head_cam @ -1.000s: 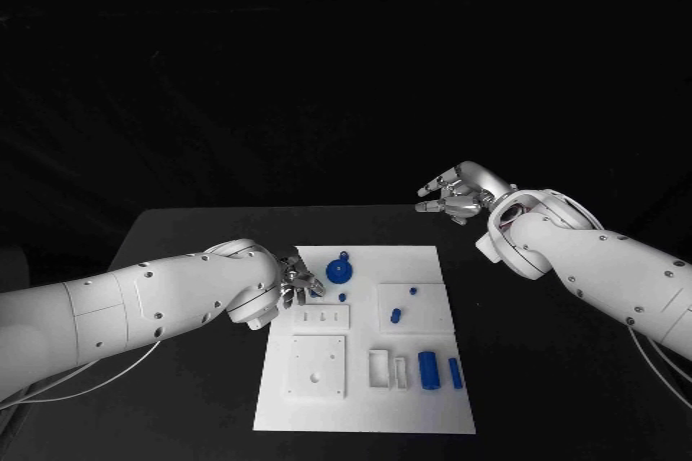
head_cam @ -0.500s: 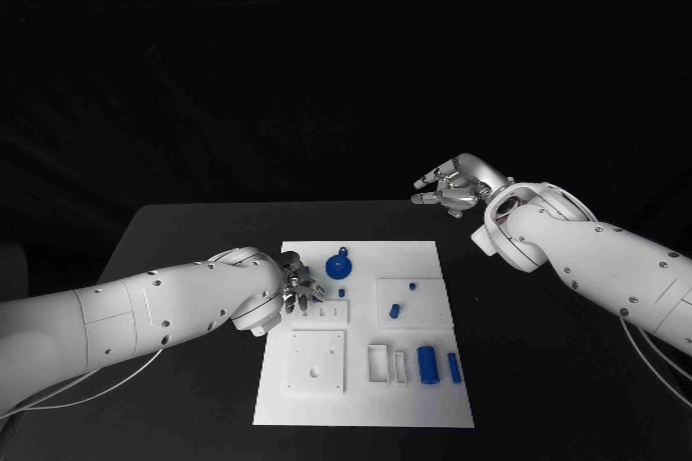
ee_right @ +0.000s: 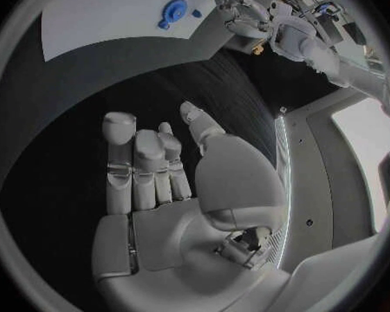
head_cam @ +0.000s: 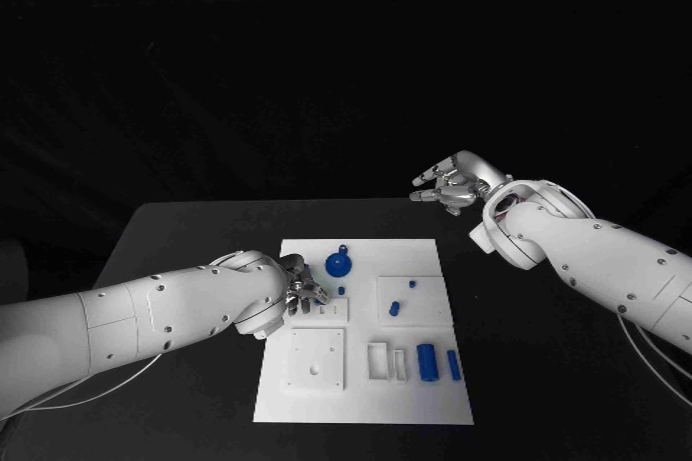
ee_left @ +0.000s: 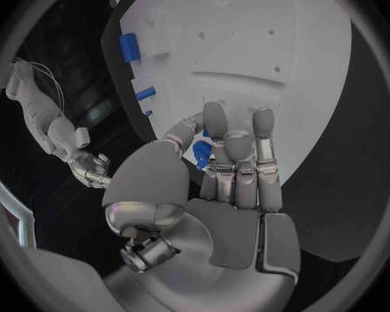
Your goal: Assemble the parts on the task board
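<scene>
1. In the middle of the black table (head_cam: 188,231) lies the white task board (head_cam: 364,401), its long side running away from the robot.
2. At the board's far end a round blue part (head_cam: 336,265) sits flat on the white surface.
3. Just beside it, over the board's left edge, the left hand (head_cam: 299,289) hovers with its fingers (ee_left: 236,161) held bent and side by side; the left wrist view shows a small blue part (ee_left: 201,152) between the thumb and those fingers, but I cannot tell whether it is pinched or merely lying beneath them.
4. Near the board's middle a small blue peg (head_cam: 395,308) rests on a raised white block (head_cam: 413,302).
5. At the near right, two blue parts (head_cam: 438,364) lie side by side next to narrow white slots (head_cam: 387,362).
6. Beyond the table's far right corner, well apart from the board, the right hand (head_cam: 450,189) hangs in the air; its fingers (ee_right: 136,165) are loosely extended and hold nothing.
</scene>
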You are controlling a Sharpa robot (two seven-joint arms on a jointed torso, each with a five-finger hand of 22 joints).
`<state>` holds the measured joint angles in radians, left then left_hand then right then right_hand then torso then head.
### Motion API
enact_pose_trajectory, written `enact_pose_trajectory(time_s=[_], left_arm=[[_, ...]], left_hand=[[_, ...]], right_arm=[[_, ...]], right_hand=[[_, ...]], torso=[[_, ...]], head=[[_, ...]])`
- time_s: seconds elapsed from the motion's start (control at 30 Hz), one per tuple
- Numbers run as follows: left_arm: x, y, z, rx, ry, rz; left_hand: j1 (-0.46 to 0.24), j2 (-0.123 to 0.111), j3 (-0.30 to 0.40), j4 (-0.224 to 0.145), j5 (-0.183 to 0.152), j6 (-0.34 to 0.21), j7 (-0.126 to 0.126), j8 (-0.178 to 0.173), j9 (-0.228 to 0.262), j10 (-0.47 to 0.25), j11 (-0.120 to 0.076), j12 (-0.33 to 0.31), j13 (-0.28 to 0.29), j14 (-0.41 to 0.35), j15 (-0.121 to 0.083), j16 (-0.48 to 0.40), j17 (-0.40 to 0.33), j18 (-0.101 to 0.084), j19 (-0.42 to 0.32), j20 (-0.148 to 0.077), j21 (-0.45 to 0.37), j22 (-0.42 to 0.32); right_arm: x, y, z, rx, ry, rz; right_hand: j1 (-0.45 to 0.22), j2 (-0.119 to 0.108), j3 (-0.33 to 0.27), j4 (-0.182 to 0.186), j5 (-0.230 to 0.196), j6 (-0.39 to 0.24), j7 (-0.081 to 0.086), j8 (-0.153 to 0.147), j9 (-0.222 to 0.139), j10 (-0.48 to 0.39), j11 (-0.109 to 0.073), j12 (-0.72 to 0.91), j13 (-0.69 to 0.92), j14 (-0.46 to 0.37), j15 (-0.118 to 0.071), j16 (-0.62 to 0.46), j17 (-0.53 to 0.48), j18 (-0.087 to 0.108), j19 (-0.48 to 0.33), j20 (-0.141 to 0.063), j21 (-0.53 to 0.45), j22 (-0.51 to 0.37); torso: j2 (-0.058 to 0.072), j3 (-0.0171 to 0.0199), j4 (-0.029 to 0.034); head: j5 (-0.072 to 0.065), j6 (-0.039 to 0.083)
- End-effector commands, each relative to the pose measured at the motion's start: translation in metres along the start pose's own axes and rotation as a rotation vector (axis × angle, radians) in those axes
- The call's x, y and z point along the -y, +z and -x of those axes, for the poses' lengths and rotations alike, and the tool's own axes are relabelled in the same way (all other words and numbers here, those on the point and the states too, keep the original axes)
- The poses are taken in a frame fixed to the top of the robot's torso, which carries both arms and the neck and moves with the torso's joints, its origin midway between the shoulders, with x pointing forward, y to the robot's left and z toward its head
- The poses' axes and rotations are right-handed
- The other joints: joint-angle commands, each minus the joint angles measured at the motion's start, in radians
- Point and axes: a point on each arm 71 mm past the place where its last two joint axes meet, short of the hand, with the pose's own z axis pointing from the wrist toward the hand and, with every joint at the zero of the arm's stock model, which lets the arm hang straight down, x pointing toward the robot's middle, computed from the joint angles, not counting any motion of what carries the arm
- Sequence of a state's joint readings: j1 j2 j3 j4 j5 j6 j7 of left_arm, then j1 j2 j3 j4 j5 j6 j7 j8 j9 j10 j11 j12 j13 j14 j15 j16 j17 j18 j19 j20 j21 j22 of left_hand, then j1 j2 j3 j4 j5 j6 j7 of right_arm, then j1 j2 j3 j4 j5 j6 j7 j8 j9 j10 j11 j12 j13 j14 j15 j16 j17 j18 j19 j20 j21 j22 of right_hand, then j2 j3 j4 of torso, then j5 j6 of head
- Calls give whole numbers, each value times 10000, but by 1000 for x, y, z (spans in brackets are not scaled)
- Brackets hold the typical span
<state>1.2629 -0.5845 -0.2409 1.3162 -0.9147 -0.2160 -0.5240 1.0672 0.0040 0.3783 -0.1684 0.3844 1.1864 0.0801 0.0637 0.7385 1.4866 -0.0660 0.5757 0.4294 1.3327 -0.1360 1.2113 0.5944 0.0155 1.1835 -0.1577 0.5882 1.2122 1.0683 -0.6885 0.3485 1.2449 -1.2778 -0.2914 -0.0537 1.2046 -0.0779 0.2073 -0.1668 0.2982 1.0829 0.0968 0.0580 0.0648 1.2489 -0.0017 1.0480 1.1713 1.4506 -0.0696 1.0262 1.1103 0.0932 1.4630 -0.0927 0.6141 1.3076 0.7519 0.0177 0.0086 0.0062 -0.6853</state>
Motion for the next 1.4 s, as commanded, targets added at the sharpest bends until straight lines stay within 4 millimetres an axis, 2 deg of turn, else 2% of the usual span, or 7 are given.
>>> enact_pose_trajectory(time_s=[0.03,0.57,0.77,0.87,0.97,1.4], left_arm=[[3,-1,-3,-82,521,-94],[3,-2,-8,-516,1263,19],[3,-1,-9,-596,1466,70],[3,-1,-8,-584,1518,107],[3,0,-8,-571,1558,131],[4,1,-8,-538,1660,145]], left_hand=[[17,88,63,-108,29,2027,-1294,66,1548,283,-265,45,27,-28,-63,44,7,-150,231,-1,-459,485],[-20,147,139,-257,174,2059,-1295,71,1494,280,-274,65,-31,74,-60,8,-59,-154,494,-4,-1020,1080],[-43,200,107,-206,62,2072,-1302,72,1521,278,-279,115,-16,89,-63,48,-30,-155,534,-4,-1066,1124],[-50,277,75,-140,-164,2088,-1313,73,1537,276,-283,140,-10,101,-64,68,-18,-155,552,-2,-1082,1134],[-41,318,41,-98,-254,2092,-1316,70,1543,277,-286,158,-6,108,-65,81,-19,-155,567,-1,-1098,1137],[-48,477,-46,65,-620,2122,-1330,78,1560,275,-295,229,18,126,-71,174,54,-155,595,-1,-1116,1149]], right_arm=[[-1,0,-1,-115,56,72],[-1,1,-3,-219,60,55],[-1,1,-3,-247,65,57],[-1,1,-3,-259,66,56],[-1,2,-4,-263,67,55],[-2,2,-4,-290,76,62]], right_hand=[[-29,-51,-6,67,61,-8,3,39,-14,-31,-27,-31,-9,-14,-14,-48,-10,108,388,42,-17,684],[-28,-57,1,71,129,-11,3,39,-14,-36,-28,-30,-14,-16,-14,-51,-14,107,394,41,-30,686],[-27,-58,7,67,150,-11,4,37,-14,-38,-28,-30,-15,-15,-15,-49,-12,107,396,40,-28,687],[-32,-61,9,67,177,-5,3,39,-14,-42,-28,-34,-19,-14,-15,-47,-10,106,397,40,-28,688],[-36,-60,13,67,190,-6,2,38,-14,-40,-28,-29,-16,-14,-15,-46,-10,106,398,40,-34,688],[-45,-55,24,67,222,-6,2,38,-14,-43,-29,-30,-19,-15,-16,-48,-11,107,399,39,-46,686]], torso=[[-2,4,0],[-3,10,-3],[-6,14,-2],[-4,11,-1],[-2,9,-7],[-6,7,-7]], head=[[10,-36],[14,-127],[25,-142],[22,-141],[26,-158],[39,-108]])
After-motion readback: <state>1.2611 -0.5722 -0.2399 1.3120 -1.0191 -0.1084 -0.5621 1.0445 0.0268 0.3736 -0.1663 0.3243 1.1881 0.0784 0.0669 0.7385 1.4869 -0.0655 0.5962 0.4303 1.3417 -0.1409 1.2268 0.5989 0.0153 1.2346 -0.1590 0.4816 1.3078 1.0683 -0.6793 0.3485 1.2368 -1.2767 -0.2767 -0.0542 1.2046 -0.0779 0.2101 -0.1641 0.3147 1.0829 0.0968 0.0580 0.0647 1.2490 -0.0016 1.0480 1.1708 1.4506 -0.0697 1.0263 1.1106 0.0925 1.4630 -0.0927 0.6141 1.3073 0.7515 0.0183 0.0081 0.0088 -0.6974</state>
